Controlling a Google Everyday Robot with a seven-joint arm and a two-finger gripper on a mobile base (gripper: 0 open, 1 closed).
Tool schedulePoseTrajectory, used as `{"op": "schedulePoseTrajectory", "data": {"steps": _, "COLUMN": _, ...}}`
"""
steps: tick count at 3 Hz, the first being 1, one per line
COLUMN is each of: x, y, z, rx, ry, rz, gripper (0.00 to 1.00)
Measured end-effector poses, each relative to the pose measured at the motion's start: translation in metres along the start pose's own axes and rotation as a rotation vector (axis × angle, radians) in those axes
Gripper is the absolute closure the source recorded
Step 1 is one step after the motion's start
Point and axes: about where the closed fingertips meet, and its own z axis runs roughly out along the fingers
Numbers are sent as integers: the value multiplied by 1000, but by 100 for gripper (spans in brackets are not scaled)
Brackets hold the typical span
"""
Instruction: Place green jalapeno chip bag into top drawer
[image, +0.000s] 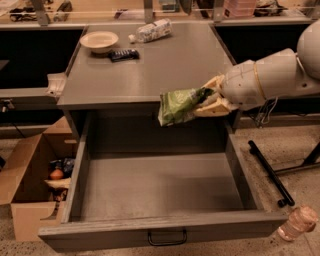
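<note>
The green jalapeno chip bag (179, 105) hangs in the air, held at its right end by my gripper (209, 100), which is shut on it. The bag sits over the back right part of the open top drawer (160, 187), just in front of the cabinet top's front edge. The drawer is pulled fully out; its grey tray holds nothing and its front panel has a small black handle (167, 238). My white arm (270, 75) reaches in from the right.
On the cabinet top (150, 65) stand a cream bowl (99, 41), a small dark packet (123, 54) and a white-and-clear bottle (151, 31). A cardboard box (35, 180) with items sits on the floor at left. A plastic bottle (297, 222) and a black bar (270, 172) lie at right.
</note>
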Motion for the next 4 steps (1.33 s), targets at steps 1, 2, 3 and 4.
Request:
{"op": "schedulePoseTrajectory", "data": {"steps": 1, "x": 17, "y": 13, "z": 16, "rx": -3, "ry": 12, "rz": 23, "gripper": 100}}
{"op": "schedulePoseTrajectory", "data": {"steps": 2, "x": 18, "y": 14, "z": 18, "rx": -10, "ry": 18, "rz": 12, "gripper": 100}}
{"op": "schedulePoseTrajectory", "data": {"steps": 3, "x": 51, "y": 32, "z": 28, "rx": -8, "ry": 91, "rz": -38, "gripper": 100}}
{"op": "schedulePoseTrajectory", "data": {"steps": 4, "x": 109, "y": 59, "z": 50, "rx": -41, "ry": 185, "rz": -47, "gripper": 100}}
